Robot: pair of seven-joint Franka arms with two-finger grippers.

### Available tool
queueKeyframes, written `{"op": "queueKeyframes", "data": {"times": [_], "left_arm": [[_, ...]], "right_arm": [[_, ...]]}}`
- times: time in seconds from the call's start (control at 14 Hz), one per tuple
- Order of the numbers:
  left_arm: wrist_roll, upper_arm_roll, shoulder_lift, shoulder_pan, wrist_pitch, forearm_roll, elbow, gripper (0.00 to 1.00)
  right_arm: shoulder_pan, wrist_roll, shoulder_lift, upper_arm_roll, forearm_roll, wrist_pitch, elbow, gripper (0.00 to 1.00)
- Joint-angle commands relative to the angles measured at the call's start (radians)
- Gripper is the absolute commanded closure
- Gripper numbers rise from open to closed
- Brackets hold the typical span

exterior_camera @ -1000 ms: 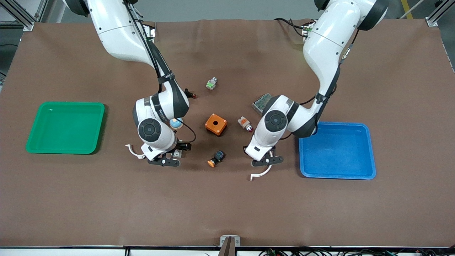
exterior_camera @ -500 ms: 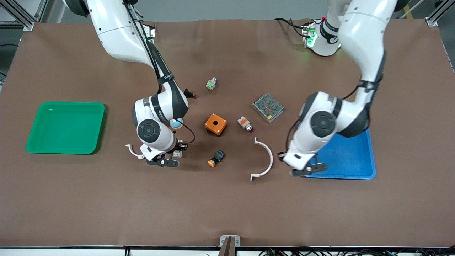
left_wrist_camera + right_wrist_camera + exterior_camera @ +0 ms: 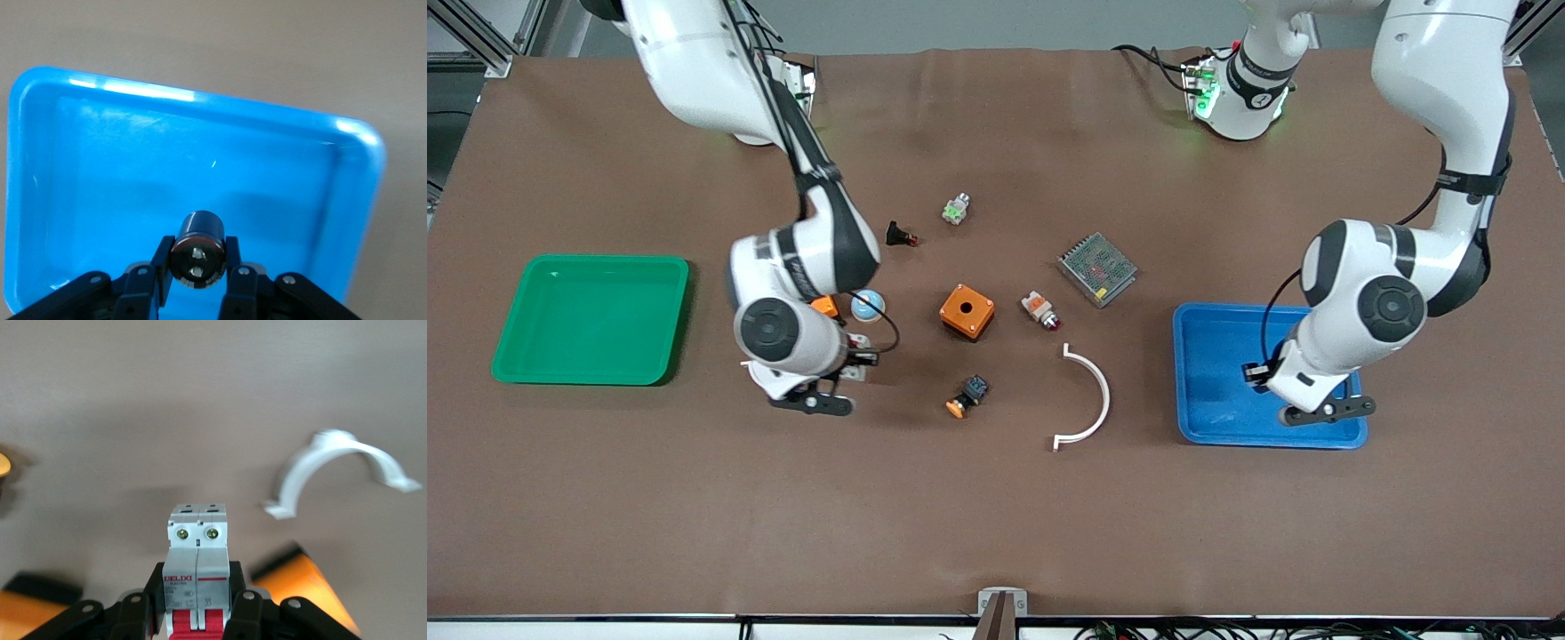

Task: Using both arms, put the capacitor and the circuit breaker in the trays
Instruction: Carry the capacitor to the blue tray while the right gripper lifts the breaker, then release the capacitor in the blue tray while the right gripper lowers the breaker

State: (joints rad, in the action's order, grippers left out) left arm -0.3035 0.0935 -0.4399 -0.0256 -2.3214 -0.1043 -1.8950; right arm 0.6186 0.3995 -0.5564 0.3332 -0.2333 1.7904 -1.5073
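My left gripper (image 3: 1259, 372) is shut on the capacitor (image 3: 198, 250), a small black cylinder held end-on between the fingers. It hangs over the inside of the blue tray (image 3: 1227, 310), whose floor and rim (image 3: 200, 101) fill the left wrist view. My right gripper (image 3: 858, 358) is shut on the circuit breaker (image 3: 198, 553), a white-grey block with red levers at the finger end. It holds the breaker (image 3: 855, 370) above the brown table, close to the blue-white ball (image 3: 867, 305). The green tray (image 3: 605, 260) lies at the right arm's end.
An orange box (image 3: 967, 311), an orange-capped push button (image 3: 967, 397), a white-orange part with a red tip (image 3: 1040, 309), a silver meshed unit (image 3: 1098, 268) and a white curved clamp (image 3: 1089, 400) lie mid-table. A second white clamp (image 3: 340, 470) and a second orange box (image 3: 824, 305) lie under the right arm.
My left arm swung from beside the white clamp to over the blue tray, carrying the capacitor. My right gripper moved a little toward the green tray with the circuit breaker.
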Motion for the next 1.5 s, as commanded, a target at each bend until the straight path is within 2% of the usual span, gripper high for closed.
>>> {"op": "queueKeyframes", "data": {"times": [0.0,0.07,0.14,0.21,0.29,0.36,0.57,0.71,0.86,1.14,1.29,1.43], "left_arm": [[0.023,0.014,0.02,0.042,-0.169,-0.02,-0.151,0.97],[0.023,0.014,0.007,0.042,-0.194,-0.018,-0.164,0.95],[0.023,0.014,-0.003,0.042,-0.196,-0.018,-0.164,0.88],[0.024,0.012,-0.005,0.042,-0.196,-0.018,-0.161,0.72],[0.023,0.012,-0.005,0.042,-0.196,-0.018,-0.156,0.39],[0.023,0.011,0.006,0.042,-0.193,-0.018,-0.153,0.0],[0.018,0.008,0.075,0.044,-0.182,-0.018,-0.106,0.0],[0.02,0.008,0.145,0.059,-0.101,-0.018,-0.031,0.0],[0.05,0.008,0.185,0.064,0.049,-0.018,0.093,0.0],[0.132,0.009,0.236,0.079,0.362,-0.015,0.334,0.0],[0.132,0.011,0.259,0.079,0.501,-0.009,0.416,0.0],[0.133,0.022,0.302,0.078,0.608,-0.006,0.439,0.0]], "right_arm": [[-0.055,-0.15,0.108,0.113,-0.005,-0.231,0.036,0.76],[-0.057,-0.227,0.119,0.185,0.008,-0.291,0.038,0.76],[-0.057,-0.294,0.13,0.248,0.035,-0.324,0.038,0.76],[-0.06,-0.377,0.133,0.304,0.072,-0.341,0.033,0.76],[-0.068,-0.446,0.13,0.352,0.1,-0.342,0.021,0.76],[-0.101,-0.517,0.124,0.387,0.106,-0.333,0.001,0.76],[-0.267,-0.759,0.116,0.388,0.107,-0.232,-0.059,0.76],[-0.328,-0.873,0.113,0.388,0.107,-0.13,-0.123,0.76],[-0.364,-0.947,0.104,0.386,0.098,-0.033,-0.196,0.76],[-0.365,-0.995,0.104,0.386,0.095,0.186,-0.353,0.76],[-0.368,-0.996,0.098,0.385,0.094,0.263,-0.389,0.76],[-0.379,-0.996,0.092,0.38,0.068,0.311,-0.421,0.76]]}}
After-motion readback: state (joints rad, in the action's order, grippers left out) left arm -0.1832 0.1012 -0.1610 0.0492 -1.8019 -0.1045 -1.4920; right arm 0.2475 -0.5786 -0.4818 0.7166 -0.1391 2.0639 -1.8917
